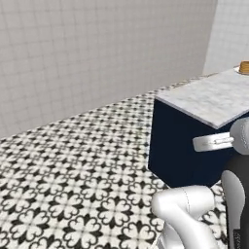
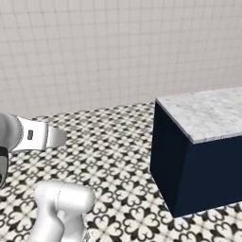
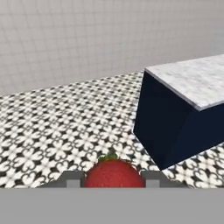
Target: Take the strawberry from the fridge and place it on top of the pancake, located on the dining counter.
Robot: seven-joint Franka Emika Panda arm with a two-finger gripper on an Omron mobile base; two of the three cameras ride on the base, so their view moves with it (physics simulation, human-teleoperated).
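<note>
The gripper (image 3: 113,180) is clamped on the strawberry (image 3: 113,173), which sits at the 6 o'clock edge of the hand view with a grey finger (image 3: 72,178) pressed to each side and its small green leaf tip pointing toward 12 o'clock. Past the berry spreads a black-and-white patterned floor (image 3: 57,127), running up to a pale tiled wall (image 3: 87,39) across the top. At about 3 o'clock stands the near end of the dining counter (image 3: 192,81), a white-grey marble top on a navy base, its corner turned toward the hand and well apart from the berry. In the left base view the same counter (image 1: 209,99) lies at 2 o'clock, and at its far end, against the right edge of the picture, a golden-brown pancake (image 1: 244,67) sits on the marble.
</note>
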